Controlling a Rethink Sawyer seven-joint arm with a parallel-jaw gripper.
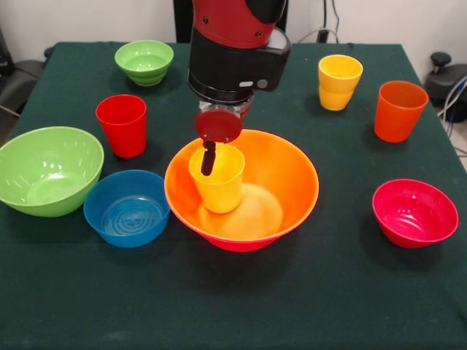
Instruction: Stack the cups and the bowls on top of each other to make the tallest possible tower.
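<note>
So we've got a yellow cup (218, 180) sitting upright inside the big orange bowl (281, 182), a bit toward its 9 o'clock side, directly under the gripper (209, 157), which comes down from 12 o'clock. That cup is a glossy tapered tumbler, mouth up, and the orange bowl seems nested in a pink bowl (244, 244) whose rim peeks out at 6 o'clock. One dark finger (209, 158) dips just inside the cup's mouth, but we can't tell if it's spread or pinching the rim.
</note>
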